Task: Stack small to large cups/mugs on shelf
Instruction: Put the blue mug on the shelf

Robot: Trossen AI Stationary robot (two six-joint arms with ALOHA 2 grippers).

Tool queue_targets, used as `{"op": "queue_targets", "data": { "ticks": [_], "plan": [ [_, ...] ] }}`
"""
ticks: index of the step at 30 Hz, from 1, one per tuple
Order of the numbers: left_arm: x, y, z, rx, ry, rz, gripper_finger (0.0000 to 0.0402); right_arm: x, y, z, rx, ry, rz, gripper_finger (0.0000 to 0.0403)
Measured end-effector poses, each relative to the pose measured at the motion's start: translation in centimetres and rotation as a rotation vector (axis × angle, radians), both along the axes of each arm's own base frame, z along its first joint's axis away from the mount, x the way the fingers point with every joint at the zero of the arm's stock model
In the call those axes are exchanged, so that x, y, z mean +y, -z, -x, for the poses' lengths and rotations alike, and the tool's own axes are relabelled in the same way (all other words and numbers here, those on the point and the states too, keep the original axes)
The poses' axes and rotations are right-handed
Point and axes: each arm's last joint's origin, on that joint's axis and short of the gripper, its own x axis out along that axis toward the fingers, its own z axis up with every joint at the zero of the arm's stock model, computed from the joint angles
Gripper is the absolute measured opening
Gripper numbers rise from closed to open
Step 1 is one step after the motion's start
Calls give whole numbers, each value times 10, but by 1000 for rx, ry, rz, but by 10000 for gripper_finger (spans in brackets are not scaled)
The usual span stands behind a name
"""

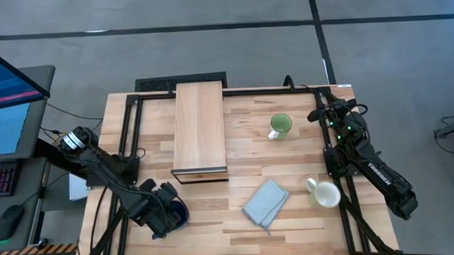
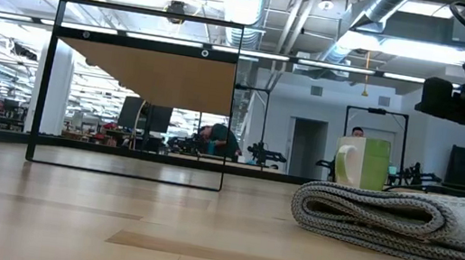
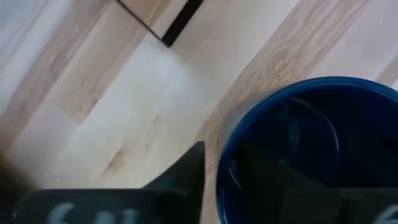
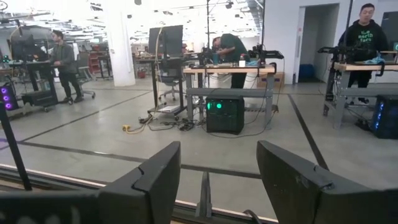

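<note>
Three mugs [image 1: 281, 125], one shelf [image 1: 200, 128]; left end effector [image 1: 169, 210] straddles the blue mug [image 3: 305, 149], right end effector [image 4: 211, 180] open, empty.

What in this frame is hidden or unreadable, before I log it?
- Blue mug: high view, mostly hidden under the left gripper; whether it is gripped is unclear.
- Blue mug's handle: cut off in the left wrist view.
- White mug: absent from the low view.
- Shelf interior: unseen from above.
- Right gripper: open, off the table.
</note>
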Motion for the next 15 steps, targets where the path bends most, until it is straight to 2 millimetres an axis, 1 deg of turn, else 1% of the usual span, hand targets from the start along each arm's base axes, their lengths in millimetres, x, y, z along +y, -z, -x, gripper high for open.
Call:
{"op": "queue_targets", "data": {
  "ticks": [4,7,11,15],
  "plan": [
    [1,0,-1,-15,39,-33,39,0,0,0,0,0,0,235],
    [0,0,-1,-21,3,-8,25,0,0,0,0,0,0,235],
    [-1,0,-1,-22,-29,14,22,0,0,0,0,0,0,235],
    [-1,0,-1,-25,-50,25,33,0,0,0,0,0,0,235]
  ]
}}
